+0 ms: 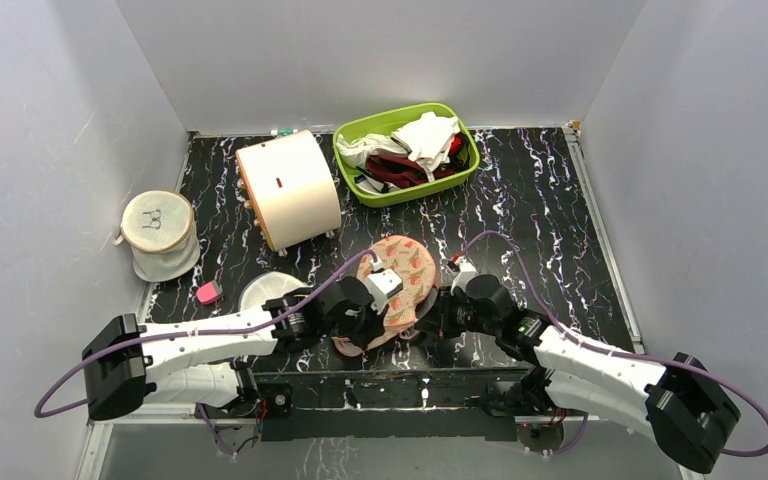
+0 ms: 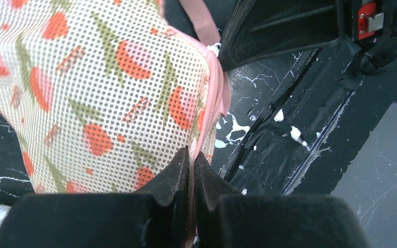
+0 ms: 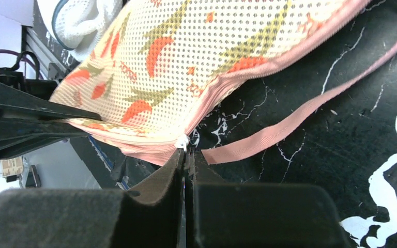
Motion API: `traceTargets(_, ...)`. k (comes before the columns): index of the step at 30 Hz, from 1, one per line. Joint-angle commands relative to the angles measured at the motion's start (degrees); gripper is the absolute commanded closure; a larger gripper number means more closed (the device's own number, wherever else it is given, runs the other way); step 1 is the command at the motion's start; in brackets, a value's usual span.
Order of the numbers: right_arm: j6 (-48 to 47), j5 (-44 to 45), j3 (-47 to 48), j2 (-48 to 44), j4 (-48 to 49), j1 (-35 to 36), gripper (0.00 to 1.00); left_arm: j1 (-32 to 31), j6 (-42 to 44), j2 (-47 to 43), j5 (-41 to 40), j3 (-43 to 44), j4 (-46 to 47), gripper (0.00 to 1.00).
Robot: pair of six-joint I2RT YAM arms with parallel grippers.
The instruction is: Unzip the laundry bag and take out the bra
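Note:
The laundry bag (image 1: 407, 268), peach-pink mesh with red and green print, lies tilted up between both arms near the table's front. My left gripper (image 2: 191, 155) is shut on the bag's pink zip edging (image 2: 218, 98), which runs down between its fingertips. My right gripper (image 3: 186, 153) is shut at the bag's corner on the small white zip pull (image 3: 184, 142); a loose pink strap (image 3: 310, 111) trails over the table beside it. From above, the left gripper (image 1: 390, 316) and the right gripper (image 1: 424, 322) meet at the bag's near end. The bra is hidden.
A green basket (image 1: 465, 175) of white cloths and a dark red garment stands at the back. A white cylinder bag (image 1: 288, 190) lies left of it, a round mesh pouch (image 1: 158, 235) at far left, a white mesh disc (image 1: 263, 290) and a small pink object (image 1: 208, 293) near the left arm.

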Motion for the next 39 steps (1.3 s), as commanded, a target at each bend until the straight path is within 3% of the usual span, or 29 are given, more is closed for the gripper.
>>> traceTargets(1, -0.4, 3.8, 2.1, 2.0, 0.0, -0.1, 1.00, -0.1, -0.5, -3.6, -2.7, -1.8, -4.6, 1.00)
traceTargets(7, -0.1, 2.8, 1.8, 1.7, 1.4, -0.1, 1.00, -0.1, -1.3, -4.5, -4.5, -1.3, -7.4, 0.98)
traceTargets(13, 1.1, -0.7, 0.4, 0.9, 4.5, -0.2, 1.00, -0.1, -2.4, -4.8, -1.2, 1.0, -5.5, 0.65)
traceTargets(19, 1.7, -1.4, 0.0, -0.2, 5.3, -0.1, 1.00, -0.1, -3.4, -2.8, 4.7, 3.6, 1.0, 0.48)
traceTargets(28, 0.1, -2.2, 0.5, -0.2, 5.0, -0.1, 1.00, -0.4, -2.4, 9.1, 3.6, 9.1, 3.3, 0.47)
traceTargets(36, -0.1, -2.7, -0.8, -0.1, 6.9, -0.1, 1.00, -0.9, -1.7, 11.0, -1.7, 8.9, 2.9, 0.50)
traceTargets(38, 0.0, -3.3, -0.5, 0.5, 7.3, -0.2, 1.00, -1.0, -1.9, 11.4, -1.8, 9.1, 2.4, 0.48)
traceTargets(39, -0.1, -3.7, -0.3, 0.7, 7.6, -0.1, 1.00, -1.1, -1.9, 11.4, -1.7, 9.3, 2.4, 0.40)
